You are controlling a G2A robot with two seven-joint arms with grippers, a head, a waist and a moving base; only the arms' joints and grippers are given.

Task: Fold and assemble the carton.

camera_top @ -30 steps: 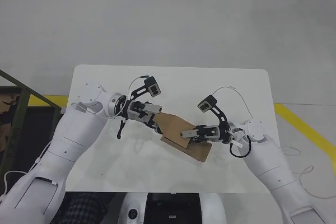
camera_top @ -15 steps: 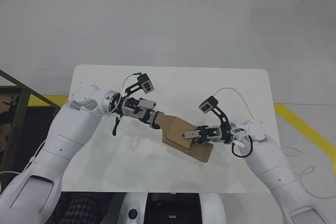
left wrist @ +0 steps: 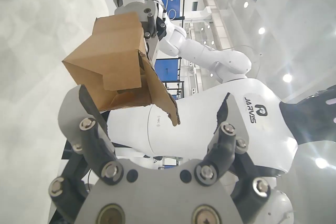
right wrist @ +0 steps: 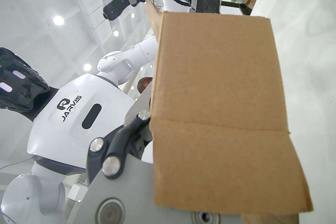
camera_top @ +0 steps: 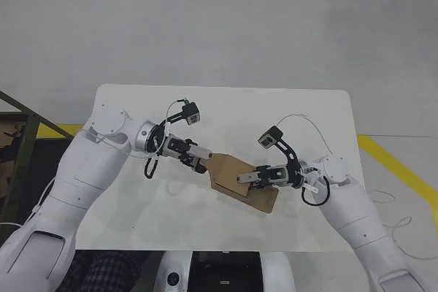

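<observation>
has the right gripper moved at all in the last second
No. The right gripper stays at the same spot relative to the table and its right edge, shut on the carton.

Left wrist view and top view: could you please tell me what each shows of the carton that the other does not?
Left wrist view: the carton's open end, one flap sticking out toward the open left gripper. Top view: the white table beneath and the carton's long upper panel. Both: the right gripper holding the carton's other end.
</observation>
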